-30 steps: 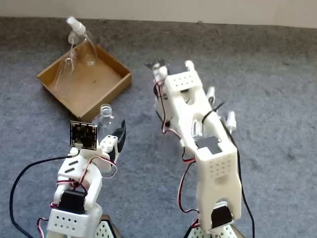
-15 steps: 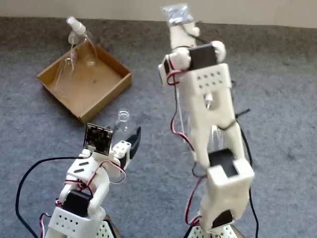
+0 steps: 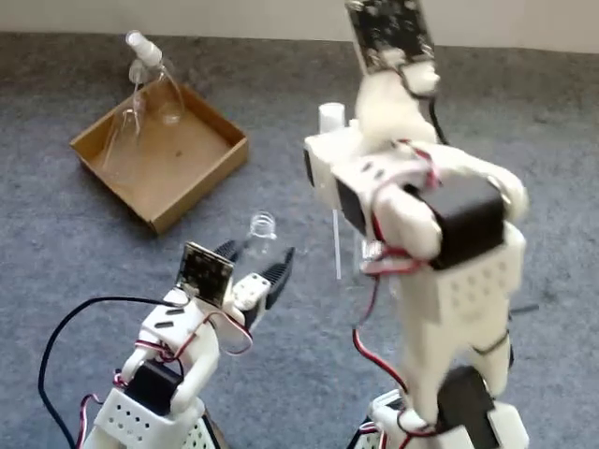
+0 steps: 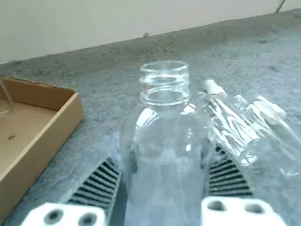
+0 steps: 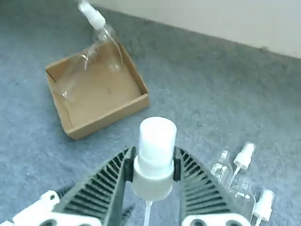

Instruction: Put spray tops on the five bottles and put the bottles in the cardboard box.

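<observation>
Looks like the capping step. Gripped upright in the left gripper (image 3: pixel 255 264), near and left of centre: an uncapped clear bottle (image 4: pixel 164 141). Pinched in the right gripper (image 5: pixel 151 169), raised beyond it to the right: a white spray top (image 5: pixel 157 134), tube (image 3: pixel 336 245) hanging down. Next, probably: bring the top over the open neck (image 4: pixel 164 77), thread the tube in, seat it squarely. Then off to the cardboard box (image 3: pixel 201 187), far left, with other bottles (image 3: pixel 164 94) leaning in it.
</observation>
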You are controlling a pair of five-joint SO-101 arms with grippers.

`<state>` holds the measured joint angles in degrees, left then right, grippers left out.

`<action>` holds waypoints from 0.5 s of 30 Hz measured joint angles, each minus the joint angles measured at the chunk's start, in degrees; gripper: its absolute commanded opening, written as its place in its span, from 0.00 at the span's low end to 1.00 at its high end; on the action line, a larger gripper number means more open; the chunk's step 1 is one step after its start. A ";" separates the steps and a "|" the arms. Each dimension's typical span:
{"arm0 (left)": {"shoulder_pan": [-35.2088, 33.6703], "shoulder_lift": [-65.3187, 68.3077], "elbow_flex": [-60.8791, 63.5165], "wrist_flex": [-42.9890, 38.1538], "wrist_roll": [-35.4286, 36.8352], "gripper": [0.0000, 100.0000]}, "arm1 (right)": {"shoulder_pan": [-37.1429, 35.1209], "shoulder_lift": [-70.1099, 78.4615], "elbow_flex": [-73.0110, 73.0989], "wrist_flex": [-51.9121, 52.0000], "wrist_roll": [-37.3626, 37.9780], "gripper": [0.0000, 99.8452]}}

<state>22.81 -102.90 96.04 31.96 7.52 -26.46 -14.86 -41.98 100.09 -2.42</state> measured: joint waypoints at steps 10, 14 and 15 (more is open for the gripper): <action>12.40 0.00 0.00 -0.26 -3.08 0.07 | 0.00 -10.46 0.53 0.00 -0.18 0.07; 15.91 0.00 0.00 -0.26 -8.44 0.07 | 0.00 -13.36 0.53 0.00 -0.18 0.07; 16.35 0.00 0.00 -0.26 -8.44 0.07 | 0.00 -14.07 0.53 0.00 -0.18 0.07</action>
<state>39.16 -102.90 96.04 31.69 -0.92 -26.46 -28.92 -41.45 100.09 -2.59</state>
